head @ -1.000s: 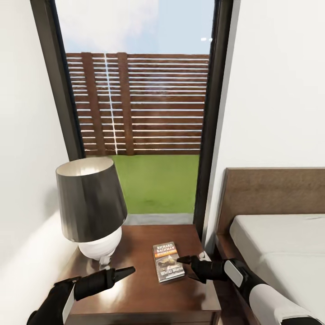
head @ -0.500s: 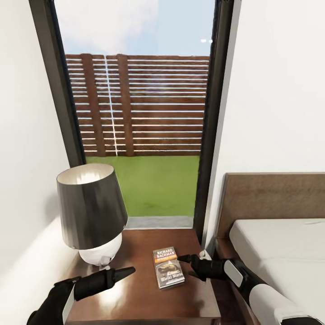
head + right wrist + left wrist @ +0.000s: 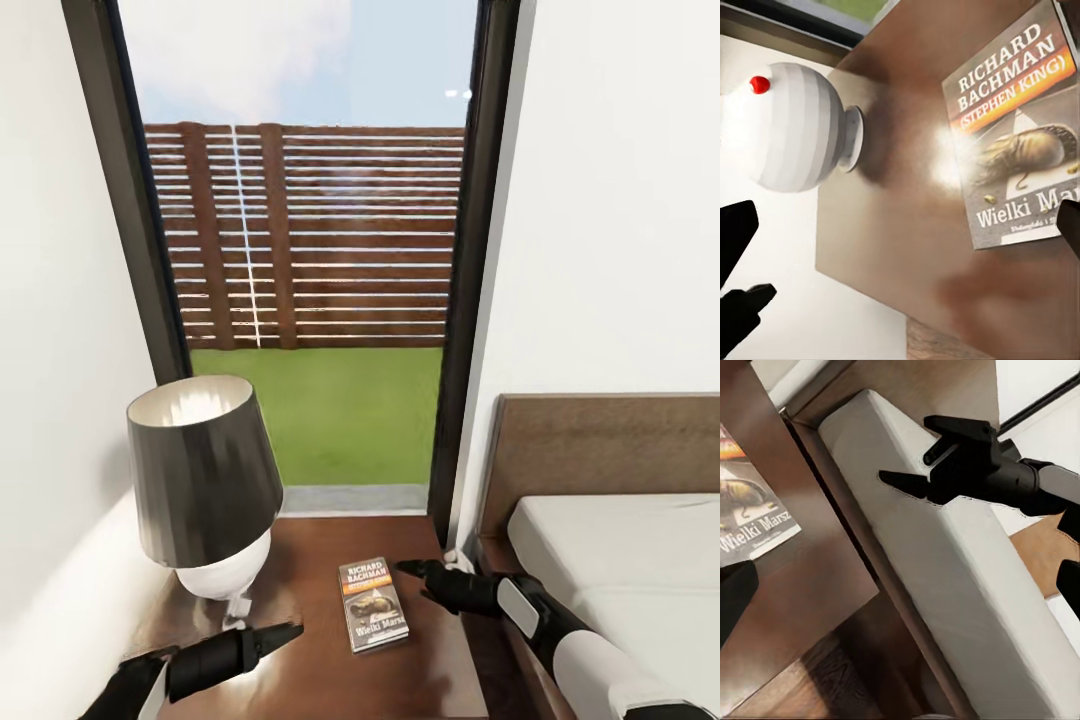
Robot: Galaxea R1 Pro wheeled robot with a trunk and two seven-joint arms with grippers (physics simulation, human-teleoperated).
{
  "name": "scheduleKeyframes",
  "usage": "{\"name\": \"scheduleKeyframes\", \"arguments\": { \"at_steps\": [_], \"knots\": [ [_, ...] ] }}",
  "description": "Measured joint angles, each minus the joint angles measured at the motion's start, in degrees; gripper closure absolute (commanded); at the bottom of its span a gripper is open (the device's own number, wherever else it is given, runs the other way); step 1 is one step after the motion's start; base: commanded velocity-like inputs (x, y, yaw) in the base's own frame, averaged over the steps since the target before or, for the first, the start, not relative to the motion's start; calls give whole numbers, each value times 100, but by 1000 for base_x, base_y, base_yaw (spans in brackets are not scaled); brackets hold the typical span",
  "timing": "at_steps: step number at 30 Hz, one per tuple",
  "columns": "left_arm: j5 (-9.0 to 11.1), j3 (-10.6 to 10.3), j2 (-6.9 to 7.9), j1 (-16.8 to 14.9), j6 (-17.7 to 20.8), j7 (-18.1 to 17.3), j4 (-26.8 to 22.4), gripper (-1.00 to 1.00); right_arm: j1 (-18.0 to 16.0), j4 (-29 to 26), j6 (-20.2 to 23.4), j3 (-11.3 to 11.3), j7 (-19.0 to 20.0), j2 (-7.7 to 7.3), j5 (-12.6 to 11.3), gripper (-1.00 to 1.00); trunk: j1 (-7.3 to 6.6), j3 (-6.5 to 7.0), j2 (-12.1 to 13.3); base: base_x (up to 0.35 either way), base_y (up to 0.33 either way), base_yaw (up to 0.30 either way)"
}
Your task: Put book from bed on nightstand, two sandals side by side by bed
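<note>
The book (image 3: 375,603) lies flat, cover up, on the glossy dark wood top of the nightstand (image 3: 310,560); its "Richard Bachman" cover (image 3: 1020,127) is sharp in the right wrist view. My right gripper (image 3: 415,580) hovers open just beside the book's right edge, holding nothing, and its two spread fingers (image 3: 900,480) stand out against the mattress (image 3: 945,562). My left gripper (image 3: 285,632) is open and low over the nightstand's front left, apart from the book. The bed (image 3: 620,560) stands right of the nightstand. The sandals are out of view.
A lamp (image 3: 200,480) with a dark shade and a white round base (image 3: 799,127) takes up the nightstand's left half. Behind is a tall dark-framed window (image 3: 310,250) onto grass and a slatted fence. White walls close in on both sides, and the headboard (image 3: 600,440) rises at the right.
The whole picture has slid downward, so the camera moved. The book lies still on the nightstand. My right gripper has lifted slightly away from the book's edge.
</note>
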Motion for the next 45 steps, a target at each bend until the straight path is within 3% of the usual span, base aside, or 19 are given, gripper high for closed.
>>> {"name": "scheduleKeyframes", "arguments": {
  "at_steps": [3, 4, 7, 8, 11, 13, 18, 20, 22, 34, 39, 45],
  "knots": [
    [-2, -9, 80, 2, -453, 297, 331, -100, 27, 14, -27, 4, 153, -34, 12, -100, -66, 54, 120, 0, 0, 0],
    [-2, -11, 97, 3, -556, 384, 414, -100, 105, 40, -40, 13, 468, -80, 24, -100, -88, 71, 160, 0, 0, 0],
    [-3, -17, 128, 4, -668, 486, 552, -100, 338, 86, -62, 14, 1639, -638, 214, -100, -154, 126, 281, 0, 0, 0],
    [-3, -17, 139, 3, -688, 492, 565, -100, 363, 98, -65, 16, 1794, -738, 284, -100, -176, 144, 321, 0, 0, 0],
    [-6, -21, 202, 4, -895, 570, 734, -100, 444, 281, -356, 16, 2435, -1229, 805, -100, -242, 197, 441, 0, 0, 0],
    [-12, -23, 226, 3, -1149, 766, 970, -100, 462, 484, -787, 18, 2728, -1402, 1063, -100, -286, 233, 521, 0, 0, 0],
    [-13, -30, 225, 2, -1649, 1277, 1336, -100, 472, 930, -1780, 28, 2950, -1499, 1568, -100, -395, 323, 722, 0, 0, 0],
    [-13, -31, 224, 2, -1739, 1377, 1408, -100, 473, 1020, -2116, 28, 2970, -1510, 1984, -100, -439, 359, 802, 0, 0, 0],
    [-8, -30, 224, 2, -1752, 1391, 1420, -100, 473, 1033, -2167, 18, 2972, -1512, 2073, -100, -483, 395, 882, 0, 0, 0],
    [-4, -23, 222, 2, -1768, 1553, 1436, -100, 473, 1051, -2256, 14, 2982, -1487, 2188, -100, -747, 611, 1364, 0, 0, 0],
    [-11, -35, 202, 2, -1771, 2054, 1453, -100, 480, 1242, -2859, 19, 2980, -1487, 2188, -100, -857, 700, 1564, 0, 0, 0],
    [-19, -47, 180, 2, -1952, 2447, 1865, -100, 491, 2001, -3435, 16, 2965, -1484, 2192, -100, -989, 808, 1805, 0, 0, 0]
  ]
}}
